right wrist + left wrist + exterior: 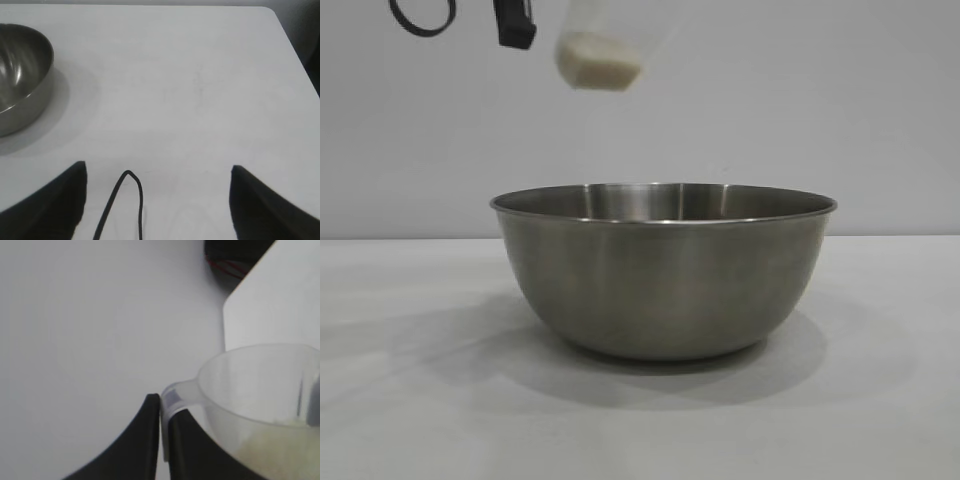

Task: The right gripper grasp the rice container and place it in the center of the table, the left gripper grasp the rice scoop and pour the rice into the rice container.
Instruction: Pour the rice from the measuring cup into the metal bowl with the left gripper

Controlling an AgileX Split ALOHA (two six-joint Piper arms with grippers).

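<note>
The rice container (665, 270), a wide steel bowl, stands on the white table (410, 400) in the middle of the exterior view; its side also shows in the right wrist view (20, 80). High above its left rim hangs the rice scoop (600, 50), a clear plastic cup, tilted, with pale rice (598, 62) in its lower end. My left gripper (161, 405) is shut on the scoop's loop handle (172, 397); the rice (280, 450) lies in the cup (260, 385). My right gripper (157, 172) stands open and empty over bare table, away from the bowl.
A thin black cable loop (131, 200) hangs between the right fingers. The table's far edge and corner (272, 12) show in the right wrist view. A black arm part (515, 25) and a cable (420, 18) sit at the exterior view's top left.
</note>
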